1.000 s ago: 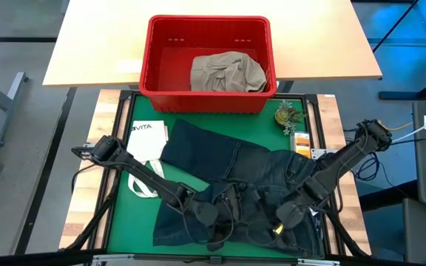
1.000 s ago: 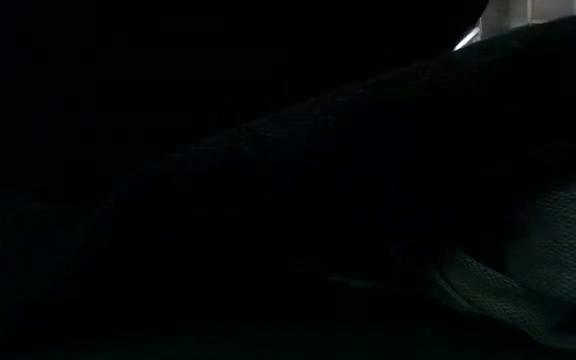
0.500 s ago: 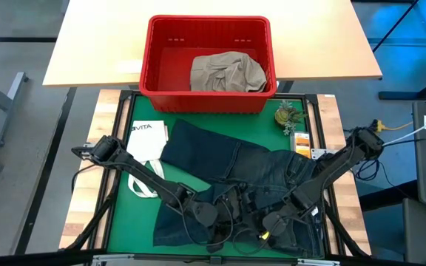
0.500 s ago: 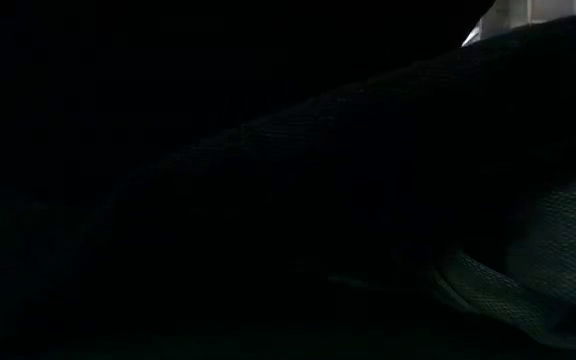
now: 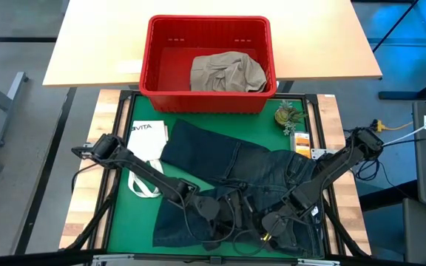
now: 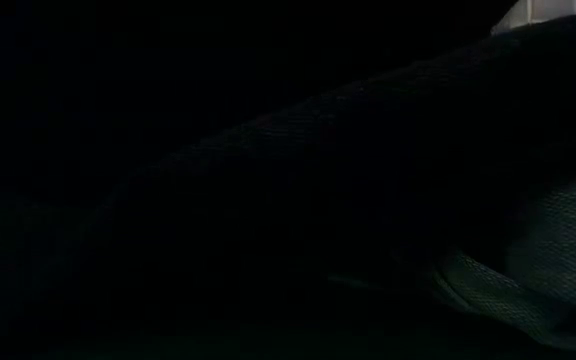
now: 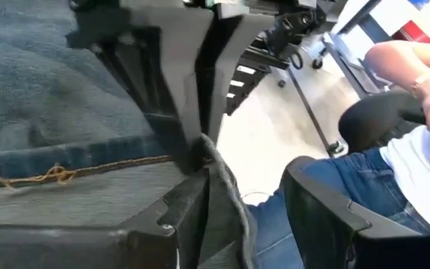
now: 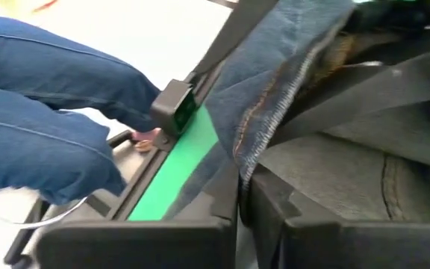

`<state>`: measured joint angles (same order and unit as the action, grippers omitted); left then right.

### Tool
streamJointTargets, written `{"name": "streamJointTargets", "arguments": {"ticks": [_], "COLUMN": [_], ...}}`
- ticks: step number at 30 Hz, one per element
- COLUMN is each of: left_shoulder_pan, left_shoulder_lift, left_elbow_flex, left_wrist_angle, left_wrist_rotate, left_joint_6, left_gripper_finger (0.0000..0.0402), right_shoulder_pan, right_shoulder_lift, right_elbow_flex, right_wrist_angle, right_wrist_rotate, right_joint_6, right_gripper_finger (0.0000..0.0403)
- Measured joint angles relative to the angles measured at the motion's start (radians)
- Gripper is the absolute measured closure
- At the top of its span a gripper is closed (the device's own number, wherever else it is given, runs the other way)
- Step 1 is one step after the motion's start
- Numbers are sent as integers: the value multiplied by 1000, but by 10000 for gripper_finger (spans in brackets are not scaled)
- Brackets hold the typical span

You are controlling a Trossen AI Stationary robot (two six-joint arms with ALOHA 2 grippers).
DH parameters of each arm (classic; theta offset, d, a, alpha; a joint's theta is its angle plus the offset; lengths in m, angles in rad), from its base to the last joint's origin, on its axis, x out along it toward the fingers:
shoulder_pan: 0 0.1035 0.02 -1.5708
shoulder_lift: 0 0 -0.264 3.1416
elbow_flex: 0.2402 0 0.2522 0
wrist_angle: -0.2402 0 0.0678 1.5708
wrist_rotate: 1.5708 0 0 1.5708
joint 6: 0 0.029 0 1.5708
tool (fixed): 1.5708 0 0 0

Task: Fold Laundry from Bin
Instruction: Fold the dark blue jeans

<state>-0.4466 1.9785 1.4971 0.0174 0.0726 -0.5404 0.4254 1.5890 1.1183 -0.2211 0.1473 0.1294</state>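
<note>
Dark jeans [image 5: 228, 174] spread on green table mat [image 5: 128, 210] near bin [image 5: 157, 77]; khaki garment [image 5: 226, 72] inside bin. Right end effector [image 8: 239, 196] clamped on jeans hem. Left end effector [image 7: 226, 198] open at jeans edge.

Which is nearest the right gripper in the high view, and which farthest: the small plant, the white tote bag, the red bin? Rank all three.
From the right gripper, low on the jeans:
1. Small plant, up the table on the right side.
2. White tote bag, across on the left.
3. Red bin, beyond the table's far edge.
</note>
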Motion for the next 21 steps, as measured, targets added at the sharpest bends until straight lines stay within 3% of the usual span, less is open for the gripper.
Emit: {"name": "streamJointTargets", "arguments": {"ticks": [6,13,17,21], "left_shoulder_pan": [42,45,37,36], "left_shoulder_lift": [-14,-39,-107,-211], "left_elbow_flex": [1,0,0,0], "left_wrist_angle": [-5,-63,-79,-203], "left_wrist_rotate": [11,87,-8,-74], "left_joint_6": [-3,-5,34,73], "left_gripper_finger": [236,236,236,236], "right_shoulder_pan": [0,0,0,1], "right_shoulder_lift": [0,0,0,0], "right_elbow_flex": [0,0,1,1], "right_wrist_angle": [-21,-35,-56,-71], "right_wrist_rotate": [-32,-103,-170,-194], "right_joint_6": [2,4,4,4], "right_gripper_finger": [396,388,397,391]}}
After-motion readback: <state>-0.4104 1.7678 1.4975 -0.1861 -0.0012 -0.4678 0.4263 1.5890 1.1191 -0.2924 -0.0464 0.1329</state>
